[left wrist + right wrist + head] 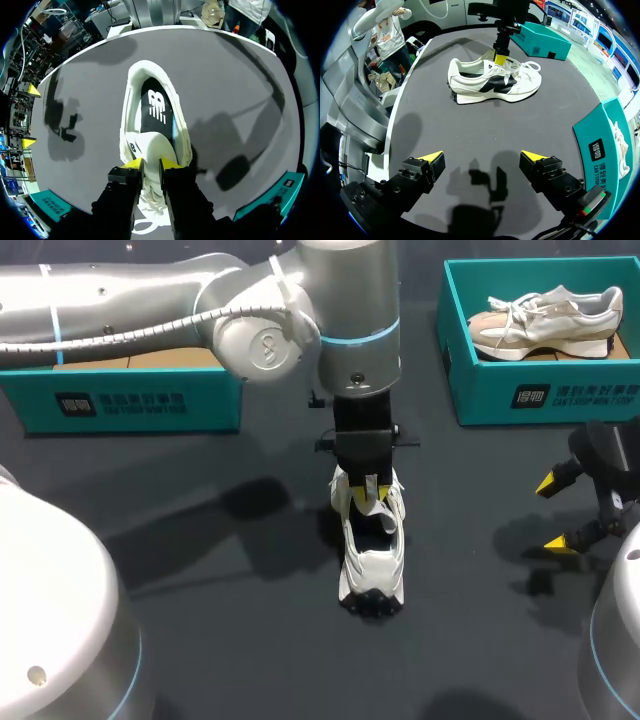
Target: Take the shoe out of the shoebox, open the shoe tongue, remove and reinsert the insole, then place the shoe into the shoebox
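Note:
A white shoe with black side panels (372, 560) stands upright on the dark table near the middle, heel toward the front edge. My left arm comes in from the left, and its gripper (371, 490) points down over the shoe's lacing area. In the left wrist view that gripper (151, 162) is shut on the white tongue (150, 145), one yellow tip on each side. Ahead of it the black insole (157, 107) shows inside the shoe's opening. My right gripper (555, 512) hangs open over the table's right side with nothing between its fingers. In its own view the right gripper (482, 157) faces the shoe (495, 82).
A teal shoebox (540, 390) at the back right holds a second, beige and white shoe (545, 325). Another teal shoebox (120, 400) stands at the back left, partly hidden under my left arm.

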